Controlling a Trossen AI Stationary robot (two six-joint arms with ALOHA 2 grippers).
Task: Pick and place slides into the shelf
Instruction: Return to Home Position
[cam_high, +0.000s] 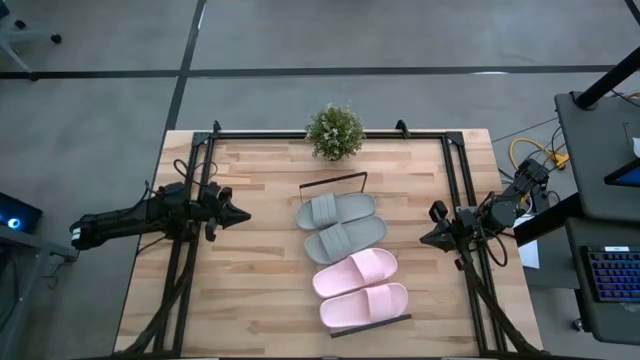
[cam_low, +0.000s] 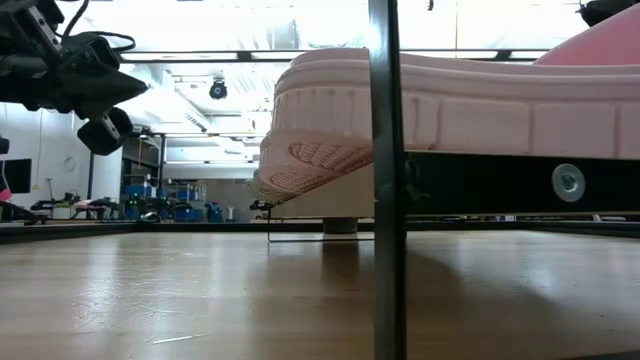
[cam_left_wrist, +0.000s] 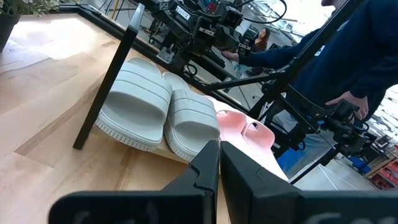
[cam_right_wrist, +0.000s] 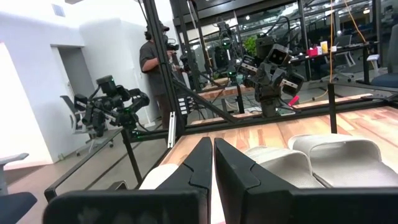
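Slides (cam_high: 345, 240) numbered four, and all lay side by side across the shelf (cam_high: 333, 180) at the middle of the worktop (cam_high: 260, 290). We found the grey pair (cam_high: 336, 211) at the end nearer the potted plant (cam_high: 335, 132) and the pink pair (cam_high: 364, 304) at the opposite end, each slide close against its neighbour. The left tool (cam_high: 240, 213) hung over the worktop's left side, well apart from the shelf, its fingers clenched on nothing. The right tool (cam_high: 425, 238) hung over the right side, likewise clenched and empty, pointing toward the slides.
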